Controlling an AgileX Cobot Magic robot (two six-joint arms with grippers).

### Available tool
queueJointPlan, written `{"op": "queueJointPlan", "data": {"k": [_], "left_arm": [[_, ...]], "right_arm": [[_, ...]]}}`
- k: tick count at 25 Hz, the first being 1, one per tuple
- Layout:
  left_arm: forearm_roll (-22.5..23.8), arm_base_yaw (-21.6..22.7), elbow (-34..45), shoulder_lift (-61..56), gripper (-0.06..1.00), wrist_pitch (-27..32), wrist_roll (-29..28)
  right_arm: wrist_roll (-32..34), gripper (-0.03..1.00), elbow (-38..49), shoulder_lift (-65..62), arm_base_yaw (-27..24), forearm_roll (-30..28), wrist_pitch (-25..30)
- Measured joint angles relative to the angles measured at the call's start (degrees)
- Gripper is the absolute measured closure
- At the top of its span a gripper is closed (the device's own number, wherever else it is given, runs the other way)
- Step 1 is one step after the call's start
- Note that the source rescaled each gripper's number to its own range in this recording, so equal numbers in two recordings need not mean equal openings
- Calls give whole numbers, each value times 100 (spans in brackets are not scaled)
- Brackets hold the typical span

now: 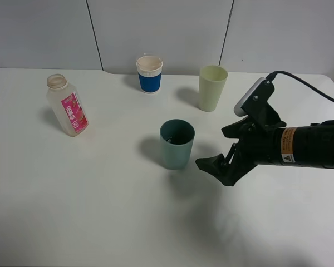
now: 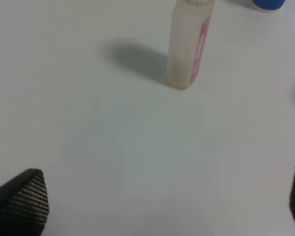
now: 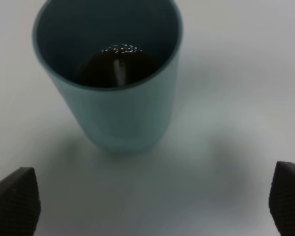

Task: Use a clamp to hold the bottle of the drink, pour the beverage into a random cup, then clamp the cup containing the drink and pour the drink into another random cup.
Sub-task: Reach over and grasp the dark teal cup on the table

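The white counter (image 1: 100, 222) filled nearly all I could see from the high camera, backed by a grey panelled wall (image 1: 167, 28); the right arm (image 1: 309, 146), black with an orange sticker, reached in from the right edge, low over the surface; its hand (image 3: 150, 201) stood wide, the two ribbed fingertips (image 3: 14, 204) at opposite edges of the wrist picture with only bare counter between them, holding nothing; the left hand (image 2: 160, 201) was wide as well and gripped nothing, one dark fingertip (image 2: 19, 204) plain and the other just showing at the edge of its own wrist view; the bottle (image 1: 68, 105) stood on the far left of the counter, pale and translucent with a pink label, its mouth open, well ahead of the left hand and well apart from every cup; the teal cup (image 1: 176, 144) stood upright near the middle, just in front of the right hand and not touching it; the pale green cup (image 1: 212, 88) stood upright behind it and to the right, near the wall; the cup with the blue sleeve (image 1: 149, 74) stood to the left of that one, also at the back; inside the teal cup I saw a shallow pool of dark drink (image 3: 113, 69) with a few bubbles on its surface; what the other two cups held I could not tell.
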Motion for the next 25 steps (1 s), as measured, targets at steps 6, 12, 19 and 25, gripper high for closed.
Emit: {"op": "queueJointPlan", "data": {"k": [6, 12, 19, 25], "left_arm": [[0, 0, 0, 0, -6, 0, 0], [0, 0, 0, 0, -6, 0, 0], [0, 0, 0, 0, -6, 0, 35], [0, 0, 0, 0, -6, 0, 0]], "right_arm": [[-418, 21, 0, 406, 20, 0, -164], [-1345, 21, -16, 1362, 20, 705, -1072], [-2180, 21, -21, 2418, 20, 1477, -2599], [-2547, 21, -21, 2874, 20, 1498, -3278]]}}
